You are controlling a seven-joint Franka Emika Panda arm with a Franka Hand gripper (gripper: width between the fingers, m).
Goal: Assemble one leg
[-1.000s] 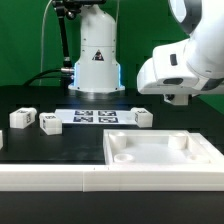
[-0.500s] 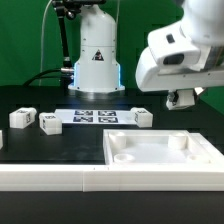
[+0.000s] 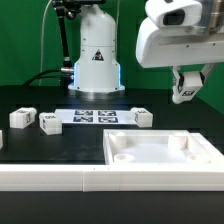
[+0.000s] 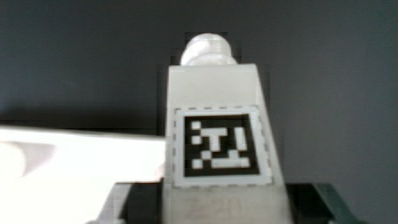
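Note:
My gripper [image 3: 186,84] hangs high at the exterior view's right, above the far right corner of the large white panel [image 3: 165,152]. It is shut on one leg [image 3: 184,92], a small white block, lifted clear of the table. In the wrist view the gripper [image 4: 221,202] clamps this leg [image 4: 217,95] between both fingers, with its black-and-white tag [image 4: 221,143] facing the camera and a rounded peg at its far end. Four more legs lie on the black table: three at the exterior view's left [image 3: 21,117] [image 3: 49,122] and one right of the marker board [image 3: 143,117].
The marker board [image 3: 95,116] lies flat at mid table. The arm's white base [image 3: 97,55] stands behind it. A white ledge [image 3: 50,178] runs along the front edge. Part of the panel shows in the wrist view [image 4: 63,155].
The arm has risen and moved toward the exterior view's right, carrying the leg up from near the panel's far corner to well above it.

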